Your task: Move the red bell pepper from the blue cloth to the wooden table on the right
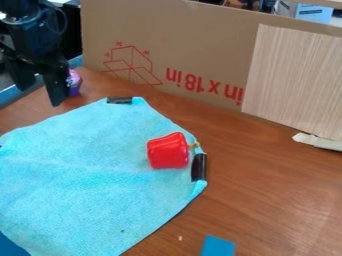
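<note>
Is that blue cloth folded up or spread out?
Spread out: the cloth lies flat and wide on the table, with the red toy bell pepper resting on it.

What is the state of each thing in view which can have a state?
Black two-finger end effector: open, nothing visible between its fingers.
Shiny red toy bell pepper: lying on its side, stem pointing right in the picture.
Light-blue fabric cloth: spread out, slightly creased.
Brown cardboard sheet: standing upright.
</note>
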Available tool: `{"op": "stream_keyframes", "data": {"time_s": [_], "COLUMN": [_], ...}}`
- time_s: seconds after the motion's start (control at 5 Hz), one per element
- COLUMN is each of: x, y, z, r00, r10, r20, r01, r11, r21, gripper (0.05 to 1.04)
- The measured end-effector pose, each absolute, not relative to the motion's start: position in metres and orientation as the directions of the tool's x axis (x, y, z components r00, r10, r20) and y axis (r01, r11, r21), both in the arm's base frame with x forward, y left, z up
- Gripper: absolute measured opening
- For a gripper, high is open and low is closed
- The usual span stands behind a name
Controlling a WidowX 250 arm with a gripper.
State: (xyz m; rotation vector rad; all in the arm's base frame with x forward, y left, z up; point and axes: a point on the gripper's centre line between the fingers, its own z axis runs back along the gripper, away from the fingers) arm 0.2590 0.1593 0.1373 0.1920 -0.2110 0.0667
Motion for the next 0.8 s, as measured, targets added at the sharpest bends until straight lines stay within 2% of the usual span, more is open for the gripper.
{"op": "stream_keyframes", "data": {"time_s": [0.2,0.4,0.6,0.8], "x": [0.265,0.274,0.282,0.289], "y": [0.15,0.135,0.125,0.11], "z": [0.128,0.121,0.116,0.099], "r00": [0.964,0.895,0.822,0.747], "r10": [-0.164,-0.369,-0.494,-0.596], "r20": [0.21,0.251,0.283,0.295], "r01": [0.154,0.379,0.502,0.602], "r11": [0.986,0.926,0.864,0.794], "r21": [0.064,0.012,0.049,0.078], "gripper": [1.0,1.0,0.999,0.999]}}
